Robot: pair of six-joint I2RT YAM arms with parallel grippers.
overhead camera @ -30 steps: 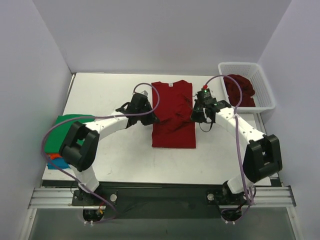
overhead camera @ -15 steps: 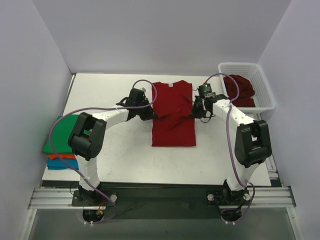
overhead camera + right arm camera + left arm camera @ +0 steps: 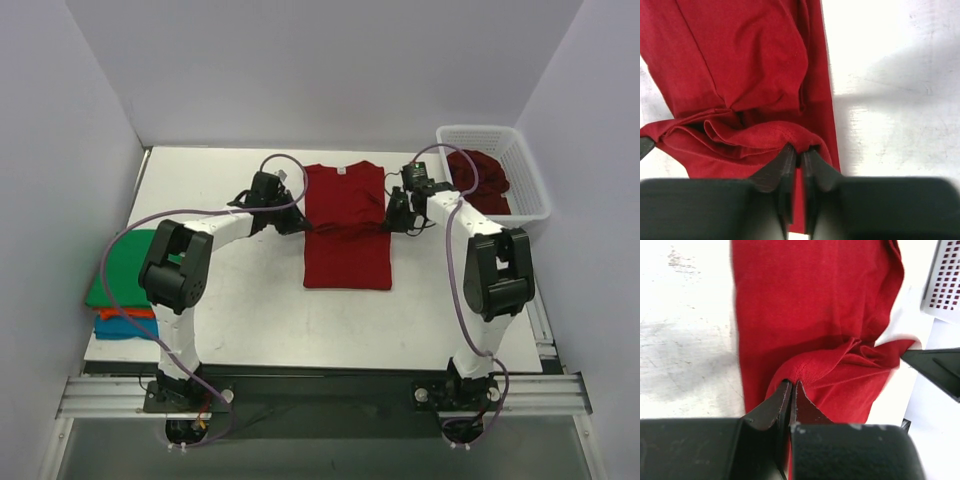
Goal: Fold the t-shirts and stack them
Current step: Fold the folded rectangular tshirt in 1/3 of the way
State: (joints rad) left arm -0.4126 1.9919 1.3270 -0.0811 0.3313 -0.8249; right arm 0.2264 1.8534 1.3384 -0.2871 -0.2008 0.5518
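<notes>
A dark red t-shirt (image 3: 345, 225) lies flat in the middle of the table, neck label at the far end, sides folded in. My left gripper (image 3: 297, 222) is shut on the shirt's left edge (image 3: 805, 371). My right gripper (image 3: 392, 218) is shut on its right edge (image 3: 790, 135). Both hold a raised fold of cloth across the shirt's middle, lifted a little above the lower layer. More dark red shirts (image 3: 478, 180) lie in the basket. A stack of folded green (image 3: 122, 268), orange and blue shirts sits at the table's left edge.
A white mesh basket (image 3: 530, 170) stands at the back right corner. Grey walls close in the table on three sides. The arms' cables loop above the table on both sides of the shirt.
Both grippers have moved toward the far end of the table, carrying the shirt's side edges with them, so the fold line now sits farther up the shirt.
</notes>
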